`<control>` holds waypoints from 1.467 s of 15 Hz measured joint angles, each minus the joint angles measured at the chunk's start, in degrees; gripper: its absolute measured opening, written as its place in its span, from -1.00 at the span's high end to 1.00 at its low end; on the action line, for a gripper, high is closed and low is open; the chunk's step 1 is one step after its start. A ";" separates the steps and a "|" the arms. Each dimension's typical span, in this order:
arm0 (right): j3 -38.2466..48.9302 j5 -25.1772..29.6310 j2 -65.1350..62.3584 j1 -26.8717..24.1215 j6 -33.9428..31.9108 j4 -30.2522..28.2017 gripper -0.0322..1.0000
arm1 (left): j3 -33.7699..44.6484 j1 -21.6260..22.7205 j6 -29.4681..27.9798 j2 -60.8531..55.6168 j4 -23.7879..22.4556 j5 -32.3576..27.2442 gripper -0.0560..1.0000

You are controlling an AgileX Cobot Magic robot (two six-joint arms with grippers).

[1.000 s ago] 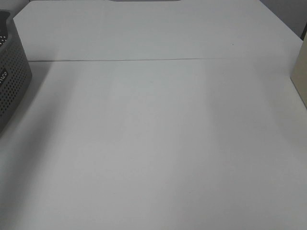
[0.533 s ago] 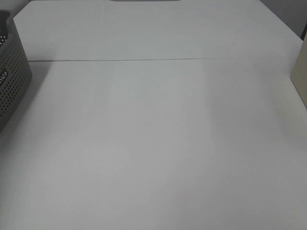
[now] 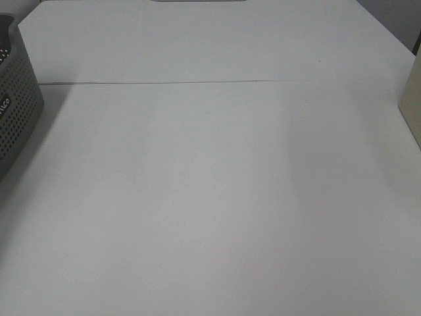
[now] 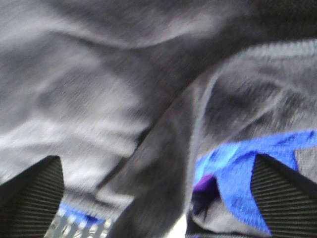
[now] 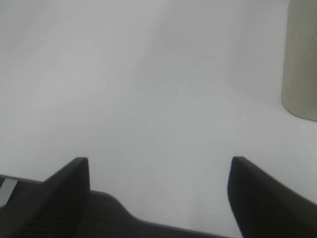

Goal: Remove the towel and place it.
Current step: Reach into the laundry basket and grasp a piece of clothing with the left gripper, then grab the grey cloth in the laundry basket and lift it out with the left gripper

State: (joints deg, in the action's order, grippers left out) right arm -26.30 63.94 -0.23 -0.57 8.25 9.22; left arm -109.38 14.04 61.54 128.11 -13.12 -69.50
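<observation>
Progress nil: dark charcoal terry towel lies crumpled under left gripper, jaws spread and holding nothing, seemingly inside grey perforated plastic basket at left; right gripper likewise released above white table; grasp, lift, placement remain.

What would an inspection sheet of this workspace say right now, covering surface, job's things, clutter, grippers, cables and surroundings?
Surface: white table, one thin seam across it.
Job's things: dark towel, crumpled, seen only in the left wrist view.
Clutter: grey perforated basket at the table's left edge; blue cloth showing next to the towel's folds; beige object at the right edge.
Grippers: left gripper open over the towel; right gripper open over the table.
Cables: nothing seen.
Surroundings: grey areas beyond the table's far corners, dark area past its near edge.
</observation>
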 joint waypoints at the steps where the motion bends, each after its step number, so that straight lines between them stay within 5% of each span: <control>1: 0.00 0.00 0.00 0.00 0.00 0.00 -0.53 | 0.00 0.00 0.52 0.74 0.17 -0.06 -0.88; 4: 0.00 0.00 0.00 0.00 0.00 0.00 -0.53 | -0.11 0.11 0.63 1.60 0.57 -0.06 -0.59; 7: 0.00 0.00 0.00 0.00 0.00 0.00 -0.53 | -2.12 1.32 -2.46 1.66 0.34 -0.06 0.29; 8: 0.00 0.00 0.00 0.00 0.00 0.00 -0.53 | -2.23 1.43 -2.86 1.66 0.17 -0.06 0.41; 14: 0.00 0.00 0.00 0.00 0.00 0.00 -0.53 | -2.23 1.49 -8.42 1.66 0.52 -0.06 0.50; 16: 0.00 0.00 0.00 0.00 0.00 0.00 -0.53 | -2.23 1.49 -9.00 1.60 0.46 -0.06 0.81; 18: 0.00 0.00 0.00 0.00 0.00 0.00 -0.53 | -2.23 1.32 -10.66 0.06 0.57 -0.06 0.89; 22: 0.00 0.00 0.00 0.00 0.00 0.00 -0.53 | -2.23 1.15 -17.82 -12.55 10.03 -0.23 0.89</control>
State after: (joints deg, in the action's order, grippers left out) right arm -26.30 63.94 -0.23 -0.57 8.25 9.22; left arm -111.61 15.18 43.72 115.57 -3.09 -69.73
